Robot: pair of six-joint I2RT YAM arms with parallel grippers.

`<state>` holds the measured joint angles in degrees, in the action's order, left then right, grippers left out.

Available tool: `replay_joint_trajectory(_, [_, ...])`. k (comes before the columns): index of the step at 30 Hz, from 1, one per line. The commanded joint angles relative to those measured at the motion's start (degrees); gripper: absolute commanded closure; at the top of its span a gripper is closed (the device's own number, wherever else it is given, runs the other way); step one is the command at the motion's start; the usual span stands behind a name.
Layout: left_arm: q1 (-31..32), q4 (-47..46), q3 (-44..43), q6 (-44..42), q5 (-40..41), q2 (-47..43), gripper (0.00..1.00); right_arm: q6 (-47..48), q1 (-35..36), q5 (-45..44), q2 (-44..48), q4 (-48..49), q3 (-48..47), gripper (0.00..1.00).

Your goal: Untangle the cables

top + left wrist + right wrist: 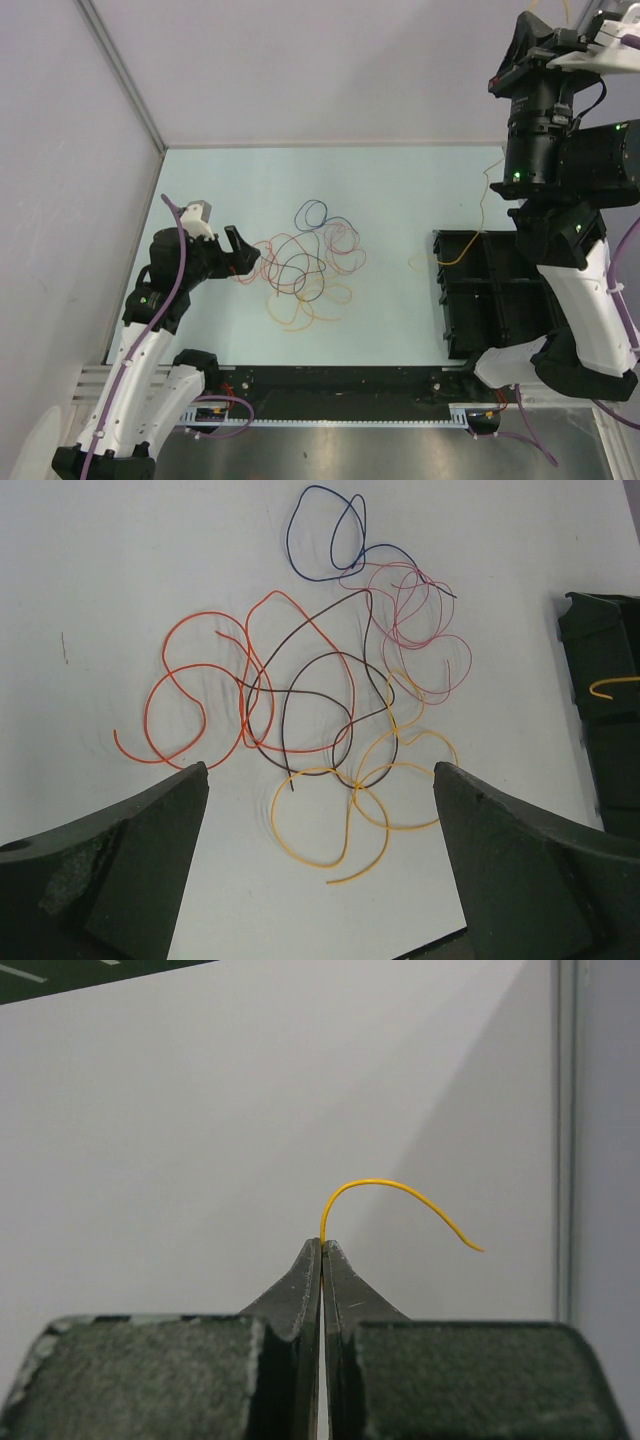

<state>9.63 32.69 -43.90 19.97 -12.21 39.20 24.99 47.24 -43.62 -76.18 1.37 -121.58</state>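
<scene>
right hand (pixel 322 1245): raised high over the right side, closest to the top camera; fingers pressed together, pinching one end of a yellow cable (pixel 400 1188)
yellow cable: short free end curls up and right out of the pinch; the rest hangs down, its lower end draped over the left part of the tray (pixel 441 300) and onto the surface (pixel 390 190)
left hand (pixel 320 775): low over the surface, fingers spread wide, nothing between them, just left of the cable tangle (pixel 305 265), not touching it
cable tangle: loose pile mid-surface, well apart from the yellow cable
orange cable (pixel 165 680): left side of pile, big loops, crosses the dark cable (pixel 300 670)
dark cable: centre, woven through orange and yellow-orange loops
yellow-orange cable (pixel 320 860): front side of the pile, two overlapping loops
pink cable (pixel 420 620): right of centre, several small loops
blue cable (pixel 300 540): far edge of pile, overlaps pink only
tray: black, compartmented, right side of surface, beside the right arm base
surface: pale, flat; walls behind and left
</scene>
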Motion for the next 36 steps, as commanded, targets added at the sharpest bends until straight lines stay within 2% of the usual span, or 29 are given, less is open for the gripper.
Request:
replay_joint_trajectory(1, [0.22,-1.13,-0.05,-0.10,0.25,-0.53,0.00,7.16,-1.71,-2.35,-2.56,3.73,-4.71,1.00])
replay_joint_trajectory(11, [0.22,-1.13,-0.05,-0.10,0.52,-0.44,0.00,8.06,-10.23,-2.79,-6.26,3.38,-8.84,1.00])
replay_joint_trajectory(16, [0.22,-1.05,-0.05,-0.10,0.43,-0.18,0.00,7.53,-13.22,-1.30,-9.15,2.94,-14.64,1.00])
replay_joint_trajectory(25, [0.22,-0.96,0.04,-0.10,0.78,0.17,0.00,8.14,-19.99,1.87,-11.44,5.05,-17.20,1.00])
replay_joint_trajectory(32, [0.22,-0.96,-0.05,-0.10,0.52,0.79,0.00,4.28,-25.53,2.57,-7.32,4.88,-8.51,1.00])
replay_joint_trajectory(36, [0.22,-0.96,-0.13,-0.02,0.34,1.06,0.00,-1.95,-29.31,3.88,-1.01,4.79,5.25,1.00])
